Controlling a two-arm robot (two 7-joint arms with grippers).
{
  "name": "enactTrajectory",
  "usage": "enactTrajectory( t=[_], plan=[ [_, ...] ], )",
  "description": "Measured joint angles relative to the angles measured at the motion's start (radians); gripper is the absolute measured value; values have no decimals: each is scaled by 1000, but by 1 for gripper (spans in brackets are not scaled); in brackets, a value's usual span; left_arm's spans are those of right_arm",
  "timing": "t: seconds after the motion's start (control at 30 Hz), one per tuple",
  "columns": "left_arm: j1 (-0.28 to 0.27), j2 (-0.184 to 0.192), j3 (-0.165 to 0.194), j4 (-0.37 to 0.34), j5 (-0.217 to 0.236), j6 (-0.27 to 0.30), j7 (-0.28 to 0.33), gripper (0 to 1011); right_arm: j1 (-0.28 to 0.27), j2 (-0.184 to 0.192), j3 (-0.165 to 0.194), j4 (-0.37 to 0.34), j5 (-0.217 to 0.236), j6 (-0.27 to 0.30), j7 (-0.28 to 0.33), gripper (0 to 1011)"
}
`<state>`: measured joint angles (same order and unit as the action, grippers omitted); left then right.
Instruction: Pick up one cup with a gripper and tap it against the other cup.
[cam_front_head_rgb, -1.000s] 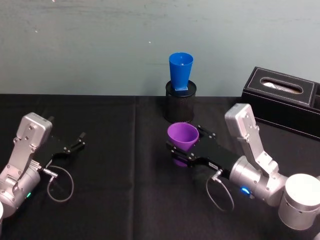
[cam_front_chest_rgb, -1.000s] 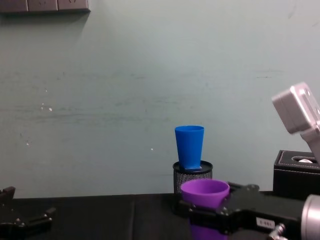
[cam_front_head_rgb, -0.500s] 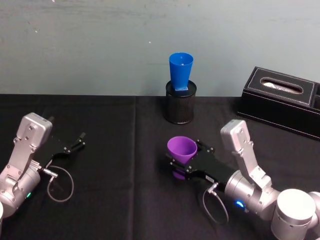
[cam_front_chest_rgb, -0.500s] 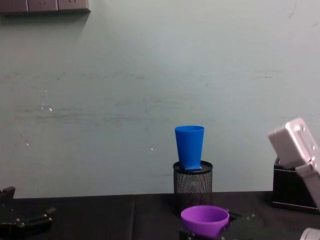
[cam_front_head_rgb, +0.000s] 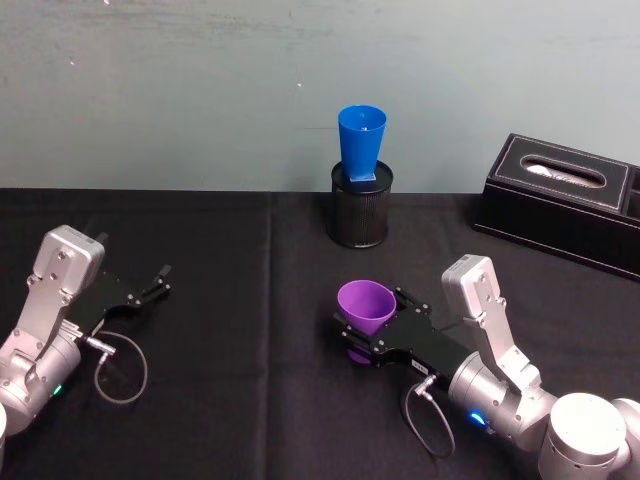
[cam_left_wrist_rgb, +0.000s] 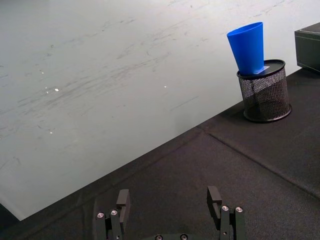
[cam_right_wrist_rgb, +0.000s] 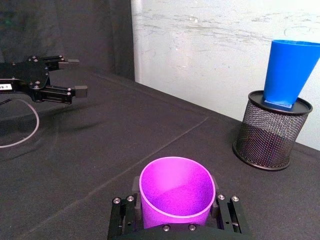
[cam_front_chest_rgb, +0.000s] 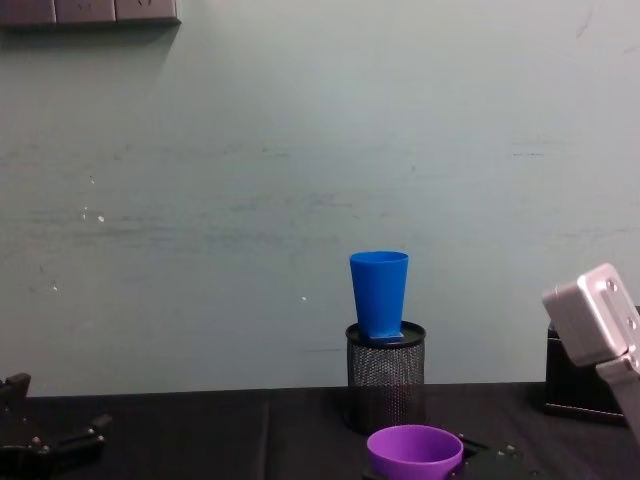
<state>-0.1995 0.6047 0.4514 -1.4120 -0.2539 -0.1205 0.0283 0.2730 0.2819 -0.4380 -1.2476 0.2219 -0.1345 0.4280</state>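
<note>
Head view: right gripper (cam_front_head_rgb: 372, 335) clamps purple cup (cam_front_head_rgb: 366, 303).

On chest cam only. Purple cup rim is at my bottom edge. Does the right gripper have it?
Observer: Yes. In the right wrist view, the right gripper has its fingers on both sides of the upright purple cup.
Operator: Touching the blue cup?
Observer: No. The head view shows the blue cup standing on the mesh holder farther back, with bare black tablecloth between the two cups.
Operator: Left arm?
Observer: The left wrist view shows the left gripper with its fingers open and nothing between them.
</note>
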Motion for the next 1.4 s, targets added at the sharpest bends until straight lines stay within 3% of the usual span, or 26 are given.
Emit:
enactTrajectory(
  t=[0.63, 0.93, 1.4],
  plan=[
    [0, 0, 0, 0, 0, 0, 0, 1011, 2, -7, 4, 11, -3, -4, 9, 746],
    [0, 0, 0, 0, 0, 0, 0, 1011, 2, -6, 3, 10, -2, -4, 9, 990],
    [0, 0, 0, 0, 0, 0, 0, 1011, 1, -6, 4, 7, -2, -4, 9, 1002]
  ],
)
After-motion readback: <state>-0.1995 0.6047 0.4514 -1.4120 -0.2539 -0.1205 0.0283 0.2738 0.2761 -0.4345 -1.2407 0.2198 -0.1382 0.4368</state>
